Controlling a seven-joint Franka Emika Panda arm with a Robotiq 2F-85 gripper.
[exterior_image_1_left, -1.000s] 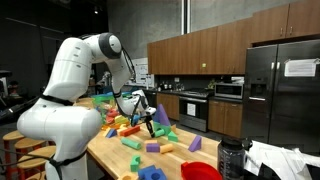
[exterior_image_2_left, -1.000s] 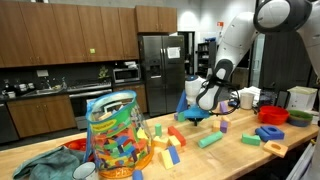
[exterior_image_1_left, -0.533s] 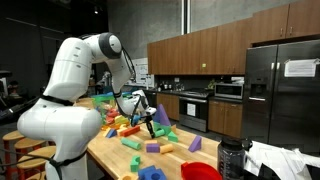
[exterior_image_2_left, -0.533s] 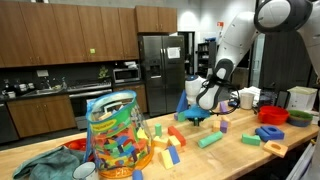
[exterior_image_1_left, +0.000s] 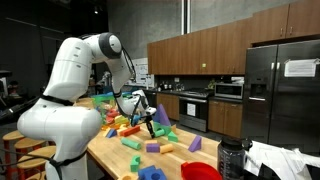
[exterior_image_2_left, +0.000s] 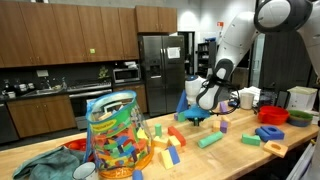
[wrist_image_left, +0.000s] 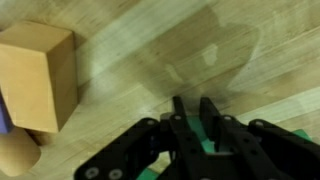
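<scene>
In the wrist view my gripper (wrist_image_left: 192, 101) hangs just above the wooden tabletop (wrist_image_left: 150, 50), its fingers slightly open around nothing, with green blocks showing beyond them. A plain tan block (wrist_image_left: 38, 75) lies to the left, with a rounded tan piece (wrist_image_left: 12, 155) below it. In both exterior views the gripper (exterior_image_1_left: 152, 127) (exterior_image_2_left: 190, 115) is low over the counter among scattered coloured blocks.
A clear plastic bag full of blocks (exterior_image_2_left: 115, 135) stands on the counter (exterior_image_2_left: 235, 152). A long green block (exterior_image_2_left: 209, 140), blue pieces (exterior_image_2_left: 270, 133) and red bowls (exterior_image_2_left: 275, 116) (exterior_image_1_left: 200, 171) lie around. Cabinets and a fridge (exterior_image_2_left: 160, 70) are behind.
</scene>
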